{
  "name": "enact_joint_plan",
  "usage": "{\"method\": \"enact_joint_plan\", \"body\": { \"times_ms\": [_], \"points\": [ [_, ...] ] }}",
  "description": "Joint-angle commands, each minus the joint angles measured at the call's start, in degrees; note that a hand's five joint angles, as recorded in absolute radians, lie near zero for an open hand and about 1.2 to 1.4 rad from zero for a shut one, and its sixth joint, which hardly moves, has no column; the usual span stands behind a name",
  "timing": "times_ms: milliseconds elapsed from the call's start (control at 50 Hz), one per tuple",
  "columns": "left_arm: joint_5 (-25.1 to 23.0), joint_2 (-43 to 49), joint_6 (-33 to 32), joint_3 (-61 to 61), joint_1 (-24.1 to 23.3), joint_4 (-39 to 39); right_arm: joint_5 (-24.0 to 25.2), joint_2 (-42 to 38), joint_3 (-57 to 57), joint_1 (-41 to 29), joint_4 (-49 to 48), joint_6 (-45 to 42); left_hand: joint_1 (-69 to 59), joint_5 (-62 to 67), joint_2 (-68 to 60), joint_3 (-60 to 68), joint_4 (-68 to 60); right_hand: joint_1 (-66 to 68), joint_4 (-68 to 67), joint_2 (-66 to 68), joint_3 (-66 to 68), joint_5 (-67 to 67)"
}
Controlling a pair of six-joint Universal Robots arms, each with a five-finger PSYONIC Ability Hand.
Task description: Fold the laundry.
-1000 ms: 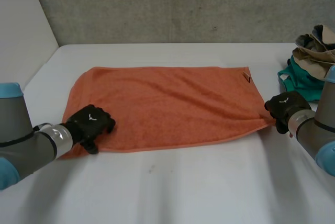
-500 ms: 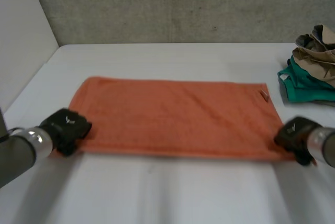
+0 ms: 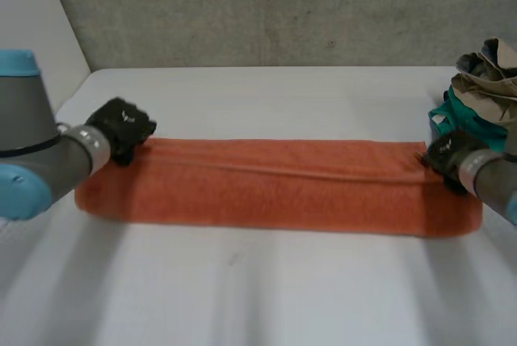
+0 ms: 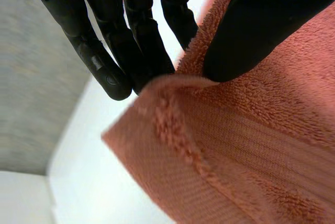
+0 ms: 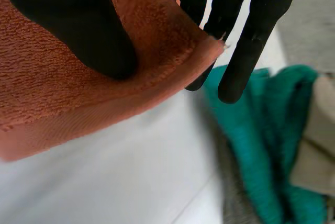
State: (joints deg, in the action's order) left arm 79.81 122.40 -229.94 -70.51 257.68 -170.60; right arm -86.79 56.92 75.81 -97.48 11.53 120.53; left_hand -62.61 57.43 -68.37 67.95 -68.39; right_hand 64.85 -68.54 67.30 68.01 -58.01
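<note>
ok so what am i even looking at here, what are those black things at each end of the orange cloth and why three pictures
It is a robot with two arms at a white table; the black things are its hands. The wide picture is from a camera between and behind the arms, looking down. The two close-ups come from cameras on each wrist, looking along the palm. On the table lies an orange towel, doubled over into a long strip. The left hand pinches a corner at one end between thumb and fingers, and the right hand pinches a corner at the other end. Near the right hand sits a pile of teal and tan clothes.
</note>
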Motion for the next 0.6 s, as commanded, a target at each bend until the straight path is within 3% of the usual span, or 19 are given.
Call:
{"method": "enact_joint_plan", "body": {
  "times_ms": [20,140,160,180,200,220,320,460,540,600],
  "points": [
    [4.38,11.52,0.19,15.72,-2.7,-2.11,-1.98,-6.46,-7.87,-1.83,-11.43,4.36,-17.39,12.57,-11.63,12.05,-11.61,15.15,-11.46,12.7,11.99,-11.99],
    [7.91,18.22,0.72,26.38,-4.2,-1.14,-2.33,-12.7,-14.19,-2.8,-21.63,4.28,-17.39,12.57,-11.63,12.05,-11.61,15.15,-11.46,12.7,11.99,-11.99],
    [8.0,18.92,0.81,27.52,-4.46,-0.88,-2.33,-13.93,-15.16,-2.89,-22.51,4.1,-17.39,12.57,-11.63,12.05,-11.61,9.63,-5.94,7.18,6.47,-6.48],
    [7.82,20.32,1.33,30.14,-5.16,-0.09,-2.68,-16.03,-17.17,-3.41,-23.56,3.58,10.06,-14.89,15.83,-15.41,15.85,-33.22,36.91,-35.67,-36.38,36.38],
    [7.91,20.68,1.51,31.04,-5.52,0.35,-3.03,-17.09,-17.97,-3.85,-23.83,3.14,34.49,-39.31,40.25,-39.83,40.27,-53.97,57.65,-56.41,-57.13,57.12],
    [7.91,21.29,1.68,31.92,-5.87,0.79,-3.39,-17.97,-18.68,-4.11,-24.01,2.87,52.61,-57.43,58.37,-57.95,58.39,-54.85,58.54,-57.3,-58.01,58.01],
    [9.05,20.69,4.58,35.09,-7.8,2.46,-4.36,-19.22,-21.15,-5.26,-24.45,3.39,52.61,-57.43,58.37,-57.95,58.39,-54.85,58.54,-57.3,-58.01,58.01],
    [13.36,13.66,12.66,30.27,-8.07,2.9,-5.76,-10.79,-15.44,-5.09,-24.28,15.25,52.61,-57.43,58.37,-57.95,58.39,-54.85,58.54,-57.3,-58.01,58.01],
    [12.13,8.65,16.44,23.06,-7.98,2.03,-5.41,-4.9,-9.47,-4.29,-21.12,21.06,52.61,-57.43,58.37,-57.95,58.39,-54.85,58.54,-57.3,-58.01,58.01],
    [9.59,5.14,18.73,16.56,-7.98,0.18,-4.01,-0.94,-4.64,-3.33,-13.4,21.42,52.61,-57.43,58.37,-57.95,58.39,-54.85,58.54,-57.3,-58.01,58.01]
  ]
}}
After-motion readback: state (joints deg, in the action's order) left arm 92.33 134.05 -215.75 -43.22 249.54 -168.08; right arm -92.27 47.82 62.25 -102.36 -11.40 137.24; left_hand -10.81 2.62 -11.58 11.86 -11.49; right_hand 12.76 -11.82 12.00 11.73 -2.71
